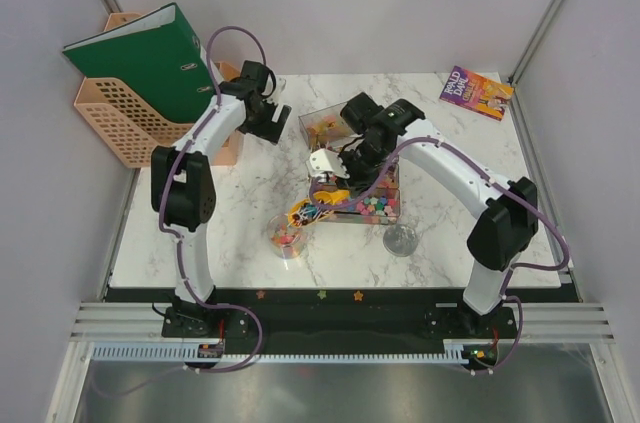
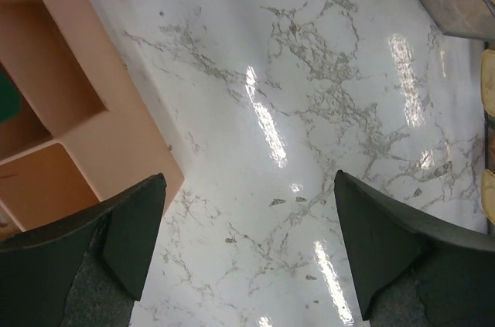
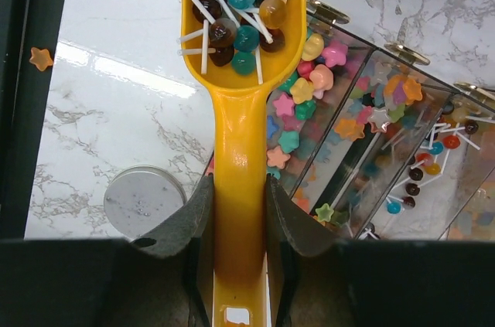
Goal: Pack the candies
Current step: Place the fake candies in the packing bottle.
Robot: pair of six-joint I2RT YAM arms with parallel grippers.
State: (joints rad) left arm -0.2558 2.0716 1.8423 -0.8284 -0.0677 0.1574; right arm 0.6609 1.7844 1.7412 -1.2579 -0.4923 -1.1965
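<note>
- Nearest the arm bases, a clear cup (image 1: 284,236) with a few sweets inside and a round lid (image 1: 400,240) are seen on the table (image 1: 240,203).
- The yellow scoop (image 3: 238,134) is clamped by its handle in the right end effector (image 3: 238,215). Its bowl is heaped with candies (image 3: 236,10), small lollipops on thin sticks, beside the divided box (image 3: 371,134).
- The candies are judged light, hard and easily spilled, so they are best carried in a level scoop, not pinched.
- Farther off, the left end effector (image 2: 249,180) is spread wide and empty beside the peach rack (image 2: 69,134).
</note>
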